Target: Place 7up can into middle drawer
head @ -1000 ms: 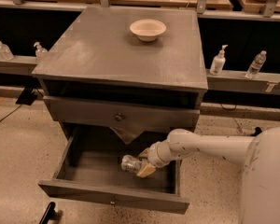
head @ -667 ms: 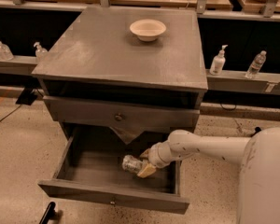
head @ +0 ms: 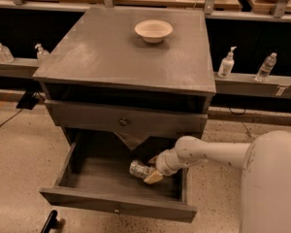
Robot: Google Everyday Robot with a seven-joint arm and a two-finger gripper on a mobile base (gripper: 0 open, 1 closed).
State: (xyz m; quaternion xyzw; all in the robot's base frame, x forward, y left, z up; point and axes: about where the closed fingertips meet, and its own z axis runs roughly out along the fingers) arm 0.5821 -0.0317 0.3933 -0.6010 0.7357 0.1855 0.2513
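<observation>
The 7up can (head: 137, 169), small and silvery, lies on its side inside the open middle drawer (head: 102, 201), near the drawer's right half. My gripper (head: 152, 170) reaches into the drawer from the right on the white arm (head: 208, 154). Its tan fingertips (head: 153, 177) open around the can's right end. The can sits low, at or just above the drawer floor; I cannot tell whether it touches.
A cream bowl (head: 153, 30) stands on the grey cabinet top (head: 111, 52). A shut drawer front with a round knob (head: 122, 122) is above the open drawer. Clear bottles (head: 226, 63) stand on ledges behind, left and right. A black object (head: 49, 221) lies on the floor at front left.
</observation>
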